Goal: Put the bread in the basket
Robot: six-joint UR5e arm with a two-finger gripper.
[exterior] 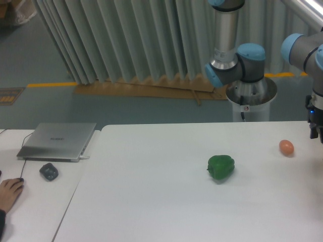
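Observation:
Neither the bread nor the basket shows in this view. Only a dark part of my gripper [317,127] appears at the right edge, hanging above the white table [151,201] just right of and above a small orange-brown egg-shaped object [286,147]. The frame edge cuts off its fingers, so whether they are open or shut is hidden. Nothing can be seen held in it.
A green pepper [221,167] lies right of the table's middle. On the adjoining left table are a closed laptop [58,141], a dark mouse [48,171] and a person's hand [9,194]. The arm's base [250,96] stands behind the table.

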